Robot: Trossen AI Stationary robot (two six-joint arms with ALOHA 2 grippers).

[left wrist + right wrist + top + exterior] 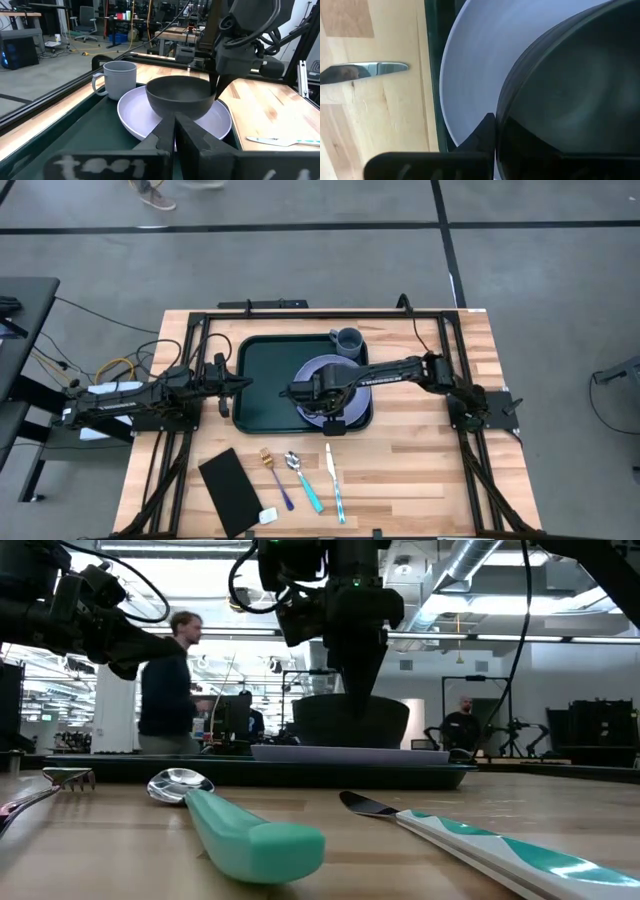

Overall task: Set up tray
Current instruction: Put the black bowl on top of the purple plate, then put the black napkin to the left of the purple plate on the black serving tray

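Observation:
The dark green tray [262, 380] lies in the middle of the table. On it are the lavender plate [131, 112] and a grey mug [347, 340] at its far right corner. A dark bowl [177, 95] is over the plate, and in the low view its underside [350, 743] meets the plate's top line. My right gripper [322, 395] reaches in from the right and is shut on the bowl. My left gripper [228, 385], fingers shut [175, 127], is level at the tray's left rim; whether it touches the rim I cannot tell. My right gripper [219, 92] holds the bowl by its rim [212, 95] on the side toward the table's near edge. It comes from above, pointing down, with one finger [482, 132] outside the wall and the other inside the hollow. The bowl stays upright over the plate.
On the wood near the tray's near edge lie a black napkin [230, 488], a purple-handled fork [275, 475], a teal spoon [305, 480], a teal-handled knife [335, 480] and a small white piece [268, 516]. Black frame rails border the table. People stand in the room behind [165, 680].

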